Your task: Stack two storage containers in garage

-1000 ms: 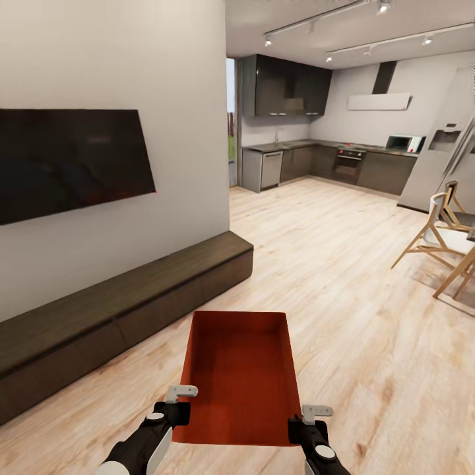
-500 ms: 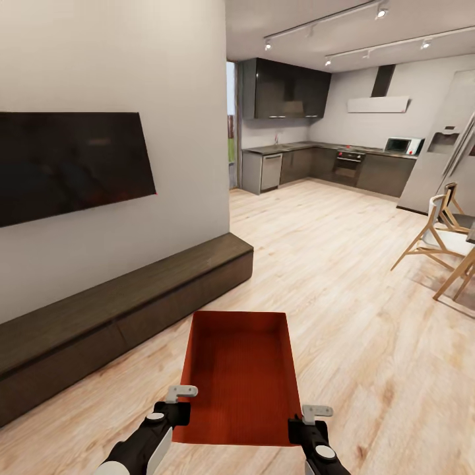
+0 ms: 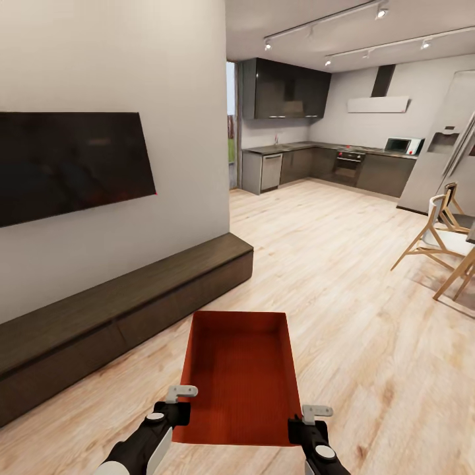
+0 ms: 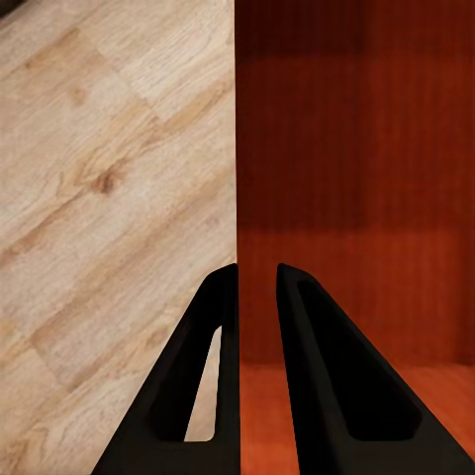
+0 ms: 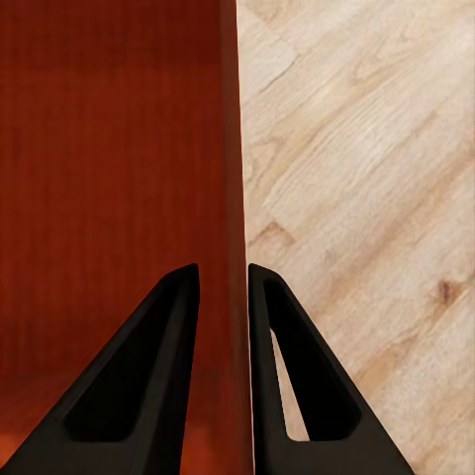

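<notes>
**Storage bin carried by both side walls, living room yet to be left**

The orange-red storage container (image 3: 241, 376) hangs in front of the robot, level and open side up, above the light wood plank floor (image 3: 343, 277) of the living room. It looks empty. The left gripper (image 3: 179, 404) pinches the near end of the bin's left wall; in the left wrist view one finger (image 4: 203, 381) sits outside the wall and the other inside, pressed together on the thin plastic edge. The right gripper (image 3: 307, 422) does the same on the right wall, its fingers (image 5: 148, 386) straddling the rim.

To the left run a black wall TV (image 3: 69, 161) and a long dark wood bench (image 3: 132, 303); far ahead lies a dark kitchen (image 3: 310, 158), with wooden chairs (image 3: 439, 237) at the right.

By its look, the bin is light, stiff enough to be carried by its walls, but thin and smooth, so a pinch could slip or let the far end sag. Both holds sit near the robot, leaving most of the bin cantilevered forward; keeping both arms level and evenly spaced seems the safest way to carry it.
</notes>
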